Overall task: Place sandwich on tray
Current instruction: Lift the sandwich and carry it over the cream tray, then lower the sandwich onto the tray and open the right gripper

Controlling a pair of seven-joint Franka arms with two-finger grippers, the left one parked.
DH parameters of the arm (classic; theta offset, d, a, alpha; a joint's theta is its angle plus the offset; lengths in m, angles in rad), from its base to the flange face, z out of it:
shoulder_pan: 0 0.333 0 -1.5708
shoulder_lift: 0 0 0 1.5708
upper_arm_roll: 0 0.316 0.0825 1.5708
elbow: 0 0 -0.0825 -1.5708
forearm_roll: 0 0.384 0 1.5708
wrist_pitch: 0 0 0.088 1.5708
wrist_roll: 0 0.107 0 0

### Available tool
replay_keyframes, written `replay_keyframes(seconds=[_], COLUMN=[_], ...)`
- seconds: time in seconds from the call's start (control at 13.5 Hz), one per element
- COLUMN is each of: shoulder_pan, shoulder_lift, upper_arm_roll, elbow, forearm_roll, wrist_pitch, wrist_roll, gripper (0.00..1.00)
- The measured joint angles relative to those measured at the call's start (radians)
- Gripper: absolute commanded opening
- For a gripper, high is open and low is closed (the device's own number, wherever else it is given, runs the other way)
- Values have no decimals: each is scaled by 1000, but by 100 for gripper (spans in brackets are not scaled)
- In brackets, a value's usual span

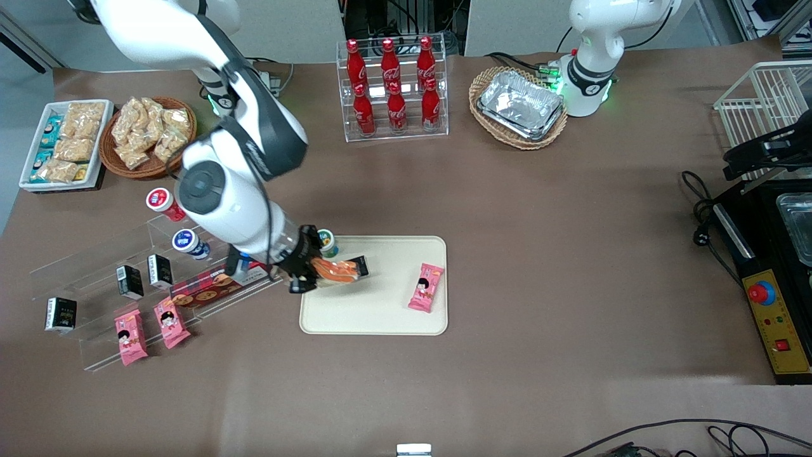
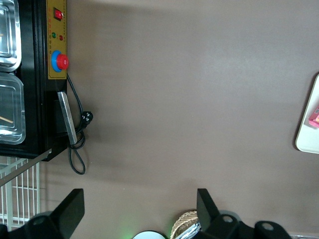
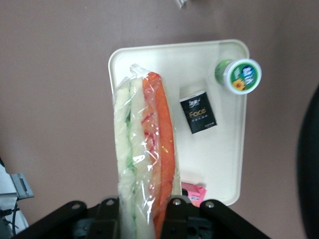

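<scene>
Black two-finger gripper (image 3: 144, 211) clamps the clear-wrapped triangular sandwich (image 3: 144, 149) above the cream-beige rimmed tray (image 1: 380, 314) — lower onto bare tray, clear of the small black box (image 3: 198, 112) — then release.

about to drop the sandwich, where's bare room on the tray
The gripper, shut on the sandwich, hangs over the tray end nearest the working arm. Bare room: the wide middle between the black packet and the pink packet, and the strip nearest the front camera. Crowded: the corner with the green-lidded cup.
</scene>
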Motion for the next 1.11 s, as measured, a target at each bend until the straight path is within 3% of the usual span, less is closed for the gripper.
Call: replay_keyframes(seconds=[0.45,1.11], shoulder_pan=[81,92], shoulder_lift=[180,331], upper_arm_roll=[-13,-27], elbow=[33,43], forearm_roll=[-49,-65], wrist_pitch=[212,392], wrist_roll=[111,126], gripper=[0,0])
